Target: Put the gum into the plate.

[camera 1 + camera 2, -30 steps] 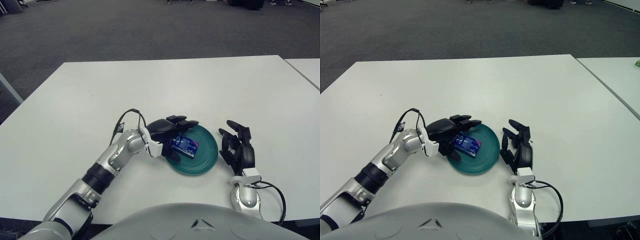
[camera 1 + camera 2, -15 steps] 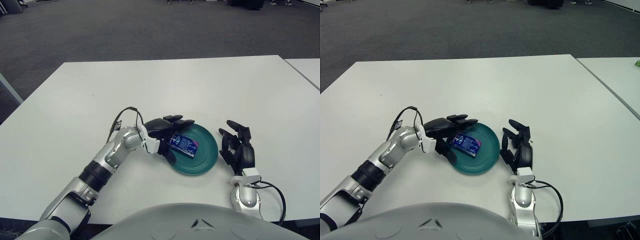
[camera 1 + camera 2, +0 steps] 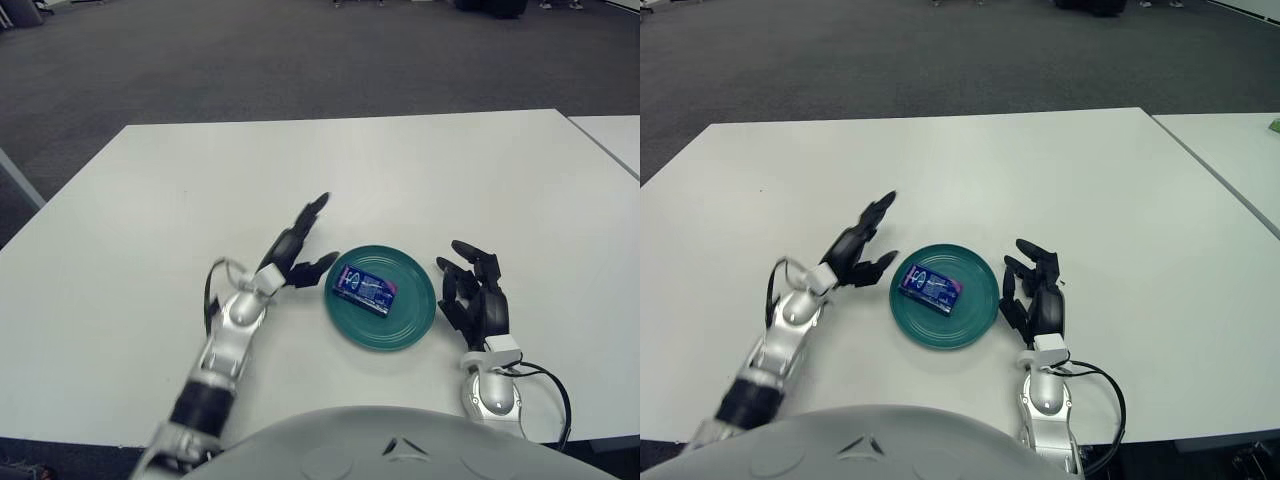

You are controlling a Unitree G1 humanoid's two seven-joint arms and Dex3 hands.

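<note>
The blue gum pack [image 3: 364, 290] lies flat inside the round teal plate [image 3: 410, 320] near the table's front edge. My left hand [image 3: 297, 244] is just left of the plate, lifted off the gum, fingers spread and pointing up and away, holding nothing. My right hand [image 3: 475, 290] shows to the right of the plate, fingers relaxed and apart, nothing in them.
The white table [image 3: 400, 170] stretches wide behind the plate. A second white table's corner [image 3: 615, 135] shows at the far right. Grey carpet lies beyond. A black cable [image 3: 545, 385] loops by my right wrist.
My left hand has let go of the gum and pulled back to the left, off the plate, its fingers now spread upward. The gum stays in the plate. The right hand has not moved.
</note>
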